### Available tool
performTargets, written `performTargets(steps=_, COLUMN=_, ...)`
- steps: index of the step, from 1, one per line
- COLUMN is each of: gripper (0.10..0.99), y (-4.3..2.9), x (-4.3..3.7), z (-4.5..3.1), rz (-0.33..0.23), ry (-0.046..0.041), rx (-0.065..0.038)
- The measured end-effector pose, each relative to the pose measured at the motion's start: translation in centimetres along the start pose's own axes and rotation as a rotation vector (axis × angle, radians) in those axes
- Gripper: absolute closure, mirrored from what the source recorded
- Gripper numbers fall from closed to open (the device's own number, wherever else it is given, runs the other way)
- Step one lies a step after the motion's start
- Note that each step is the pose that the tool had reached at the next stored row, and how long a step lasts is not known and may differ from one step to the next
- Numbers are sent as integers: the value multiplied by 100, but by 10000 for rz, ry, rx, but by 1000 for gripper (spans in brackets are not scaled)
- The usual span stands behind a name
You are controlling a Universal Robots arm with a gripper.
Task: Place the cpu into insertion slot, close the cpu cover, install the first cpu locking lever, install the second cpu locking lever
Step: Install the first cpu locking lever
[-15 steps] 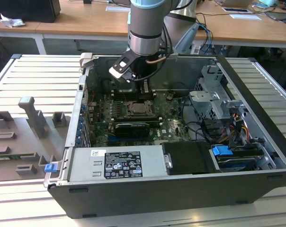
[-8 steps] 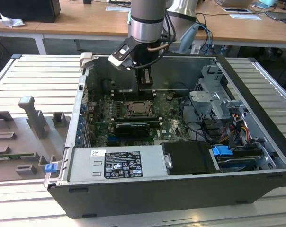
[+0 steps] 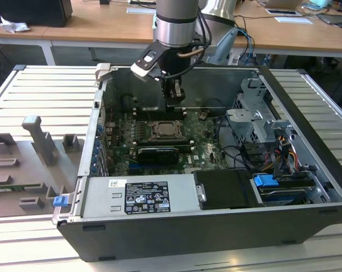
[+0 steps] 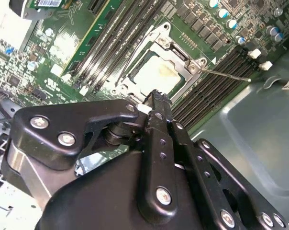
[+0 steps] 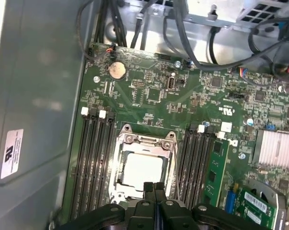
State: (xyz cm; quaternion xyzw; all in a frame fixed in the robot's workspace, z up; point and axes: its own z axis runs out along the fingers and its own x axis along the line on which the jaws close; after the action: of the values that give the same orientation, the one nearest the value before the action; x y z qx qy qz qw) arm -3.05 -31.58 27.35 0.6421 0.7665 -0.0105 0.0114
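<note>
The cpu [image 5: 143, 170] lies flat in the insertion slot [image 3: 166, 131] on the motherboard, its pale metal face up. The silver cpu cover [image 5: 117, 163] lies down around it, framing the chip [image 4: 156, 76]. A thin silver locking lever [image 4: 228, 75] sticks out sideways from one corner of the socket, over the memory slots. My gripper [image 3: 174, 101] hangs inside the open computer case, just above and behind the socket in the exterior view. Its black fingers [image 5: 160, 191] are pressed together with nothing between them, and the gripper [image 4: 156, 96] sits near the socket's edge.
Long memory slots [image 5: 93, 163] flank the socket on both sides. A black graphics card [image 3: 154, 154] lies in front of it, and a power supply [image 3: 142, 195] fills the case's front. A drive cage [image 3: 256, 122] and cables stand at the exterior view's right. Grey fixtures [image 3: 41, 141] sit outside, left.
</note>
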Motion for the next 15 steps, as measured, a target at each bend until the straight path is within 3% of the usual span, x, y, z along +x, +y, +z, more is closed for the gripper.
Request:
performTargets(steps=7, gripper=980, y=0, x=0, z=0, rz=-841, ry=-22, rx=-22)
performTargets(steps=15, gripper=980, y=0, x=0, z=1, rz=-2613, ry=-36, rx=-77)
